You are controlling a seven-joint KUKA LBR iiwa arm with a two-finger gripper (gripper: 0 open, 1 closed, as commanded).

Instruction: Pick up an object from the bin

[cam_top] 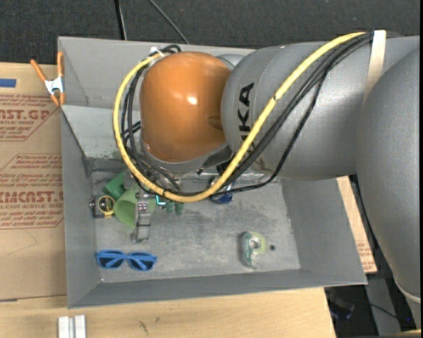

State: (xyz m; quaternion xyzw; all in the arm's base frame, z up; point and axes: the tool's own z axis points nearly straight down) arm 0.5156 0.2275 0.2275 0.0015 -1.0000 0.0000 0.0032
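Note:
My gripper (142, 231) hangs low at the left of the bin, under the arm's wrist. It stands right against a green plastic piece (124, 201), which lies just to its left and partly behind it. A small round black and yellow thing (102, 205) rests left of the green piece, near the bin's left wall. Blue sunglasses (125, 260) lie on the bin floor a little in front of the gripper, apart from it.
A clear, greenish blister-like item (254, 249) lies at the front right of the bin floor. A small blue thing (223, 198) peeks out beneath the arm. The arm and its orange cover hide the back half of the bin.

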